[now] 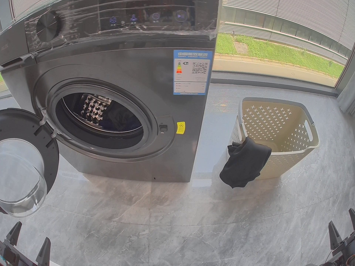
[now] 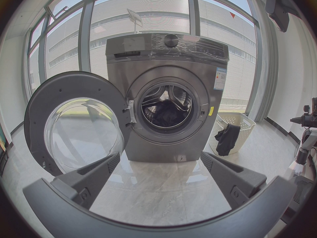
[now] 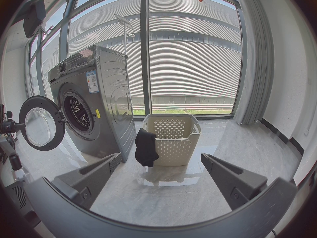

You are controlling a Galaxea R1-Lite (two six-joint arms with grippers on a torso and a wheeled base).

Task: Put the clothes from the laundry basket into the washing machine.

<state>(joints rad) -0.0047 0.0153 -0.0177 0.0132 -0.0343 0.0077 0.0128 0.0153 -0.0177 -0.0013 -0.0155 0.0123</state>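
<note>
Now left claw (image 2: pixel 160 156) faces washer (image 2: pixel 165 61), right claw (image 3: pixel 160 156) faces basket (image 3: pixel 175 146).

Hd high, wrists low (shared: washer (image 1: pixel 162 104))

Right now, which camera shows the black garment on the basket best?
The head view: the black garment is largest there, draped over the laundry basket's rim and hanging outside. The right wrist view shows it smaller, hanging down the basket's wall; the left wrist view shows it small and far off.
</note>
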